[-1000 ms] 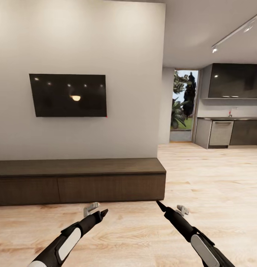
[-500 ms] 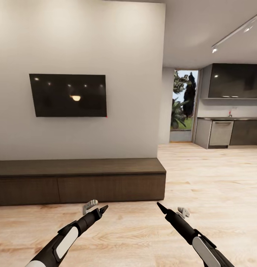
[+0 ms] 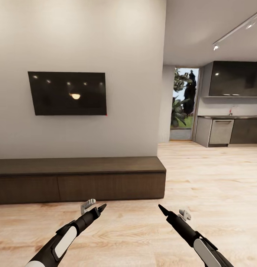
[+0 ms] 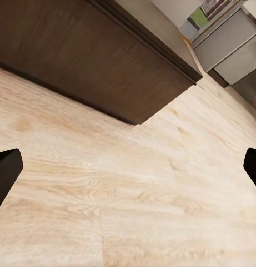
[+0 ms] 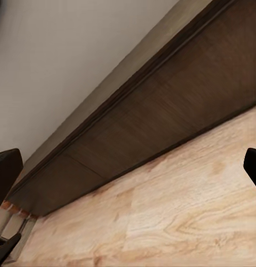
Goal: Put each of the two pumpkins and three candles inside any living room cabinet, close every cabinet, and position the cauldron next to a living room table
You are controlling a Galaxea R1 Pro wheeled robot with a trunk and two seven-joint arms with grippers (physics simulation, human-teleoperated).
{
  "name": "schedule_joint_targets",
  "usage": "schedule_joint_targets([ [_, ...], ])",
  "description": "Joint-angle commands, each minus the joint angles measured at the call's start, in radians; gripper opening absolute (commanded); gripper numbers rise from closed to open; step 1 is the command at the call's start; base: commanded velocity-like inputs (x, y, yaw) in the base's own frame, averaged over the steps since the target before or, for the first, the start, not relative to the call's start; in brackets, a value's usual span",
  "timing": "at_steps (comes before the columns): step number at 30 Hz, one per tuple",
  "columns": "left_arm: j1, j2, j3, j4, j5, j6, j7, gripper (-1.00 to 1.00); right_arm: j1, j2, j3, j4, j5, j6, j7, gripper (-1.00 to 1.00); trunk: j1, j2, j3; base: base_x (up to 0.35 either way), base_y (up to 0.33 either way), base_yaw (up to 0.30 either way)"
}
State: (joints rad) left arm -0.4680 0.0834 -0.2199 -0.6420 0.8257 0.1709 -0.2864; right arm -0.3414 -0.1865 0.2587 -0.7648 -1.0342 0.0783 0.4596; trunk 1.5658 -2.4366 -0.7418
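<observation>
The cabinet (image 3: 80, 178) is a long low dark brown unit along the wall under the black TV (image 3: 67, 93); its flat fronts all look shut. My left gripper (image 3: 96, 207) hovers over the wooden floor just before the cabinet's right half, fingers open and holding nothing. My right gripper (image 3: 173, 212) hangs open and holding nothing off the cabinet's right end. In the left wrist view the cabinet's corner (image 4: 105, 67) lies ahead of the open gripper (image 4: 128, 172). The right wrist view looks along the cabinet front (image 5: 161, 128) past the open gripper (image 5: 128, 172). Pumpkins, candles, cauldron and table are out of view.
Pale wooden floor (image 3: 202, 178) stretches to the right toward a kitchen with dark upper cupboards (image 3: 236, 78) and a dishwasher (image 3: 221, 131). A glass door (image 3: 183, 105) with plants outside stands at the back. The white wall (image 3: 106, 44) rises behind the cabinet.
The whole view has shifted slightly, so the camera moved. Both arms have drifted a little, fingers still open. The cabinet stays shut.
</observation>
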Motion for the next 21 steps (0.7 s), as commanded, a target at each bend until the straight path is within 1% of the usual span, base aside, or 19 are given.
schedule_joint_targets([
  [1,0.0,0.001,-0.003,-0.002,0.01,0.004,0.0,1.0,-0.001,-0.001,0.002,0.0,-0.011,0.005,0.001,1.0,0.0,-0.001,-0.002,0.0,0.0,0.0],
  [21,0.0,0.001,-0.001,-0.007,0.01,0.004,0.0,1.0,-0.001,0.001,0.001,0.016,-0.01,0.005,-0.001,1.0,0.0,-0.001,-0.024,0.0,0.0,0.0],
])
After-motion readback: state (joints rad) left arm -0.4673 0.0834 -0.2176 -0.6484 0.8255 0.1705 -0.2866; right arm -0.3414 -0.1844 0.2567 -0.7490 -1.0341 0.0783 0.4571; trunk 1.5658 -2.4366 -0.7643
